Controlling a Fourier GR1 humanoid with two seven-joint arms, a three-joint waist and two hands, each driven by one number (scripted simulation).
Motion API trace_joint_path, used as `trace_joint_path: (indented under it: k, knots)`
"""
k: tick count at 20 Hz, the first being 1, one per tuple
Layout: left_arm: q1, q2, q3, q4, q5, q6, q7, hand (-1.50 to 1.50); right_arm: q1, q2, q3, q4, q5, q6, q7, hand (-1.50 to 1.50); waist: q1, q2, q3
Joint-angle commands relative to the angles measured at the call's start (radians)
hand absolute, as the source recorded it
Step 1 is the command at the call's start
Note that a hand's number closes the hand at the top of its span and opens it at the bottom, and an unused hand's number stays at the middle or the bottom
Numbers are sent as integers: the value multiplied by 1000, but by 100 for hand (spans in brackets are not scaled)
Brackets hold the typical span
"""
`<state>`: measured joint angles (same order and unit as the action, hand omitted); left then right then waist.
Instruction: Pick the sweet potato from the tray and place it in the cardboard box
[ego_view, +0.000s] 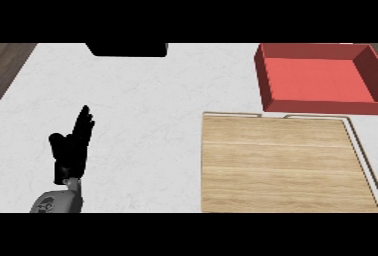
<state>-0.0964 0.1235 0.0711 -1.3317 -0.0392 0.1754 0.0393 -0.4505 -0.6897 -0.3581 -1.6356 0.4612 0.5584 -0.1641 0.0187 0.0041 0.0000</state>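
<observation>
Pale wood fills my lower right: the tray (280, 165), its board bare under a thin rail, with the red box (317, 77) just beyond its far edge, and I cannot see the sweet potato anywhere, neither on the board nor in the part of the box that shows. On the white marbled counter (148, 100) at my left, the left hand (71, 145) rests with fingers straight and pointing up, thumb out to the side, holding nothing; my right hand does not show. A black object (127, 49) sits at the counter's far edge, well apart from everything else.
</observation>
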Motion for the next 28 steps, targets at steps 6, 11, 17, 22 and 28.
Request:
trace_joint_path:
  k: [6, 11, 17, 22, 28]
  knots:
    - [31, 23, 8, -35, 13, -33, 20, 0, -256, 14, 127, 512, 167, -190, -210, 150, 10, 1, 0]
    - [13, 4, 3, 7, 1, -25, -51, 0, -309, 76, 197, 734, 331, -431, -295, 150, 27, 10, 1]
    - [-8, -38, -16, 59, -15, -2, -77, 0, -469, 83, 136, 1087, 293, -372, -302, -150, 35, 16, 1]
    - [-27, -26, -29, -4, -17, -6, -5, 0, -520, 66, 67, 1250, 230, -331, -430, -150, 52, 19, 4]
    - [-9, -29, -17, 15, -15, -1, -24, 0, -529, 80, -69, 1307, 57, -176, -576, -150, 29, 14, 4]
